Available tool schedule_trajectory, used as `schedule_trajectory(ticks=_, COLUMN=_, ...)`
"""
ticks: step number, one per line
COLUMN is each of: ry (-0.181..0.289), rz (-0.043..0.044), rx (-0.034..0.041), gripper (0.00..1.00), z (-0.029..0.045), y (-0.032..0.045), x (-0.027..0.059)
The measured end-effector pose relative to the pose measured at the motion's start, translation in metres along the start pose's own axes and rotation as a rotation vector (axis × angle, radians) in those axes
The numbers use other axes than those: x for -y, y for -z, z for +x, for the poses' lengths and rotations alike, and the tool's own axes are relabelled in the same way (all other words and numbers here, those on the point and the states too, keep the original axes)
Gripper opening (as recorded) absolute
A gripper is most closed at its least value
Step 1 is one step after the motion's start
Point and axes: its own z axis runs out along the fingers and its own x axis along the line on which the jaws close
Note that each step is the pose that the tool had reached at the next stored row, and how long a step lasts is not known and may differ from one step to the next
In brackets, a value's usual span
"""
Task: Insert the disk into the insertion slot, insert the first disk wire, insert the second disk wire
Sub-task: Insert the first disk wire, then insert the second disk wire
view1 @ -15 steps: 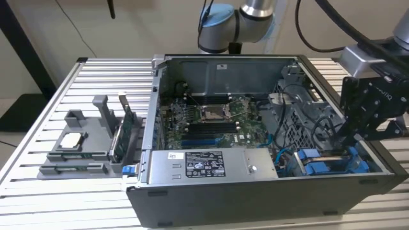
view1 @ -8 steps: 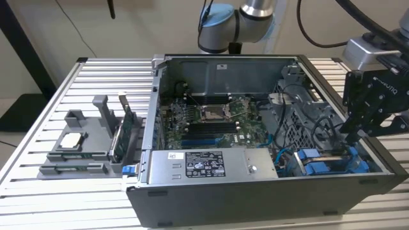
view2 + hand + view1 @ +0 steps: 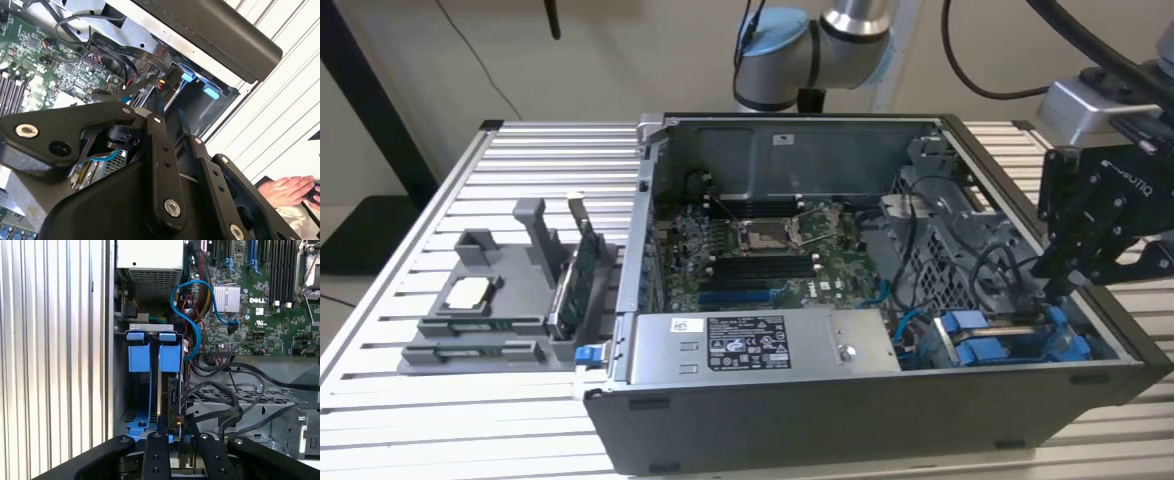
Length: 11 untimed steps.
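The disk [image 3: 170, 385] stands on edge in the insertion slot [image 3: 122, 390], its blue carrier tab [image 3: 170, 356] at the far end, beside an unfilled bay with a blue rail [image 3: 139, 357]. My gripper [image 3: 175, 436] has its black fingers part open near the disk's near end. In the exterior view the gripper [image 3: 1054, 285] reaches down into the blue bay [image 3: 1014, 345] at the case's front right corner. A plug with red, yellow and black wires [image 3: 163, 82] hangs just beyond the gripper [image 3: 157, 112]. A blue cable [image 3: 192, 330] and loose black wires [image 3: 220, 400] lie next to the bay.
The open computer case [image 3: 854, 410] sits on a slatted metal table [image 3: 454, 200], with the motherboard [image 3: 761, 250] and the grey labelled power-supply box [image 3: 747, 345] inside. A grey fixture [image 3: 494, 300] holding parts stands at the exterior view's left. A person's hand [image 3: 290, 190] rests outside the case.
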Motion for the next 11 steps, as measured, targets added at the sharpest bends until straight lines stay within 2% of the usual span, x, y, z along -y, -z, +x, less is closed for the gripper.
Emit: schedule_trajectory(ticks=11, ry=0.000, rz=-0.0015, rx=-0.0014, gripper=0.27, z=-0.0003, y=0.0021, x=0.0085)
